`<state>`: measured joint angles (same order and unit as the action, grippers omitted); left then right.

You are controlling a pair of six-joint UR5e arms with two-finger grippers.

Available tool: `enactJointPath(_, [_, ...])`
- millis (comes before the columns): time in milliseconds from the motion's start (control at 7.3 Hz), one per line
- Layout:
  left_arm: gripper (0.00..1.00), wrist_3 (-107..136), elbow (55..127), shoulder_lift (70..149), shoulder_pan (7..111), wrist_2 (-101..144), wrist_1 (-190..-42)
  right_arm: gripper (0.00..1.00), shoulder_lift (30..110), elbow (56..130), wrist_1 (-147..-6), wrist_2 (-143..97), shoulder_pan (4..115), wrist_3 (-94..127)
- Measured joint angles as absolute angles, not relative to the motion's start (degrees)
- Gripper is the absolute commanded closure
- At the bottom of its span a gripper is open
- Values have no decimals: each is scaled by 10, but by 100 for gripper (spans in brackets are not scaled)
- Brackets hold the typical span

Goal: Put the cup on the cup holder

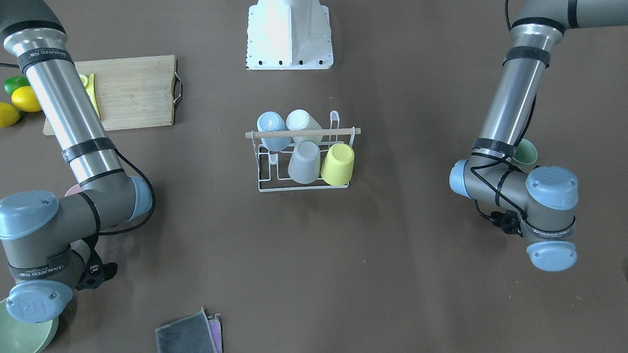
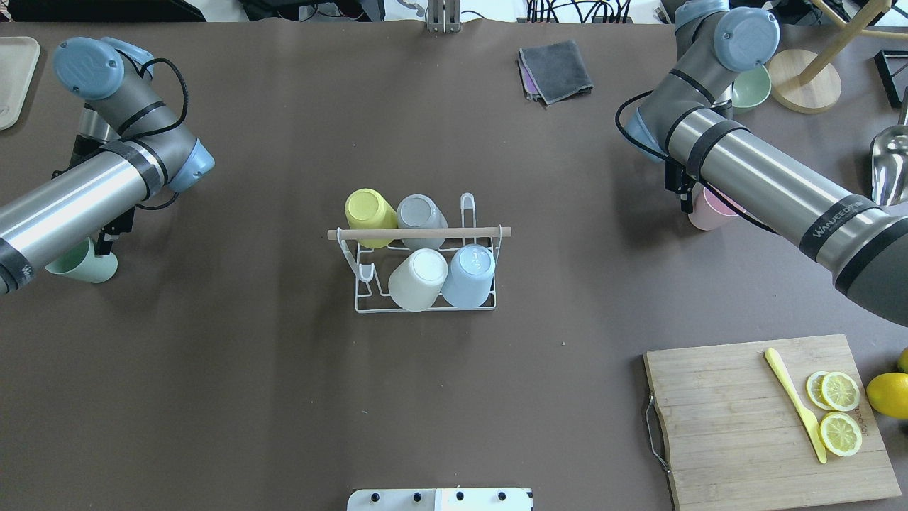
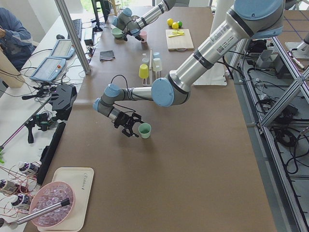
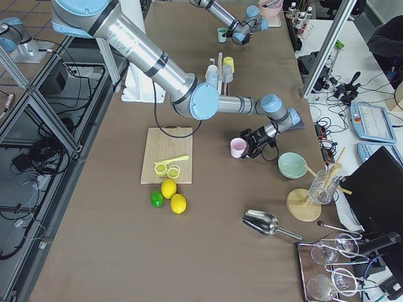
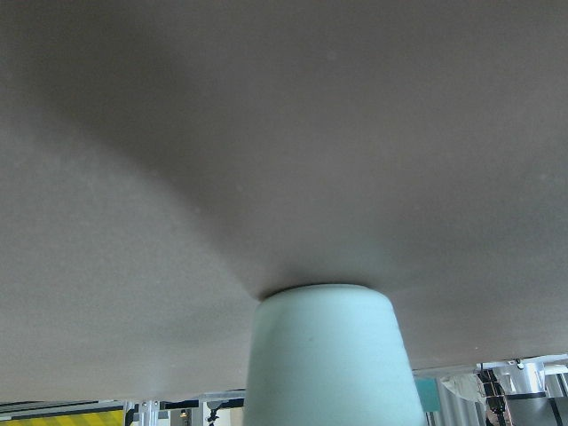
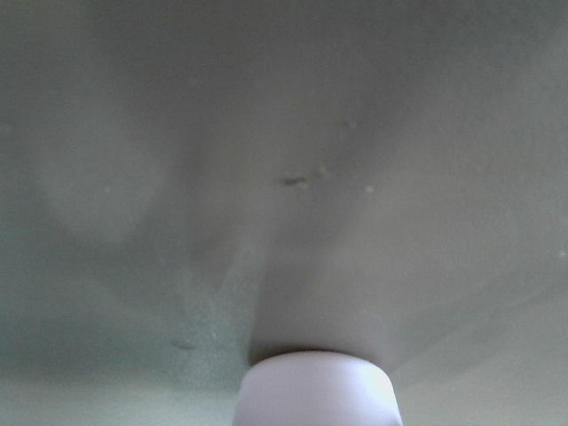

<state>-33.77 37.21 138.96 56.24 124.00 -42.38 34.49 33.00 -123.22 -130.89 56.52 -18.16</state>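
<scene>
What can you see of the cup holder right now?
The holder is a white wire rack with a pale wooden rod across its top. It stands upright in the middle of the table. A yellow cup, a grey cup, a white cup and a blue cup sit upside down on its prongs; two look free. Nothing else touches it.

White lettering beginning "WAN" runs along a black strap on the right arm in the overhead view; its last letters cannot be made out. From across the worktop, the same wording appears right way up on the straps near the right arm's wrist and the left arm's wrist. A blue joint cap on the right arm carries a raised "UR" mark. A burnt-in stamp on the cutting board is too small to read
</scene>
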Motion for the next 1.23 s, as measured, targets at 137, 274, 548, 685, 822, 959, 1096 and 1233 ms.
enactJointPath(137, [2, -336, 372, 1390, 561, 1240, -420, 2, 344, 329, -1233, -1308, 565, -181])
enactJointPath(274, [5, -335, 371, 1390, 559, 1240, -417, 2, 344, 328, -1234, -1308, 565, -181])
enactJointPath(548, [48, -335, 371, 1390, 558, 1239, -414, 2, 344, 325, -1234, -1307, 561, -181])
enactJointPath(685, [67, -335, 371, 1390, 558, 1238, -413, 1, 344, 324, -1234, -1308, 558, -179])
enactJointPath(822, [83, -336, 371, 1390, 557, 1238, -412, 1, 344, 322, -1234, -1308, 556, -178])
enactJointPath(959, [89, -335, 371, 1390, 557, 1237, -412, 1, 344, 321, -1234, -1307, 555, -178])
enactJointPath(1096, [92, -335, 371, 1389, 557, 1237, -412, 1, 344, 319, -1234, -1307, 554, -178])
enactJointPath(1233, [92, -335, 371, 1388, 558, 1235, -412, 1, 344, 317, -1234, -1307, 554, -179])
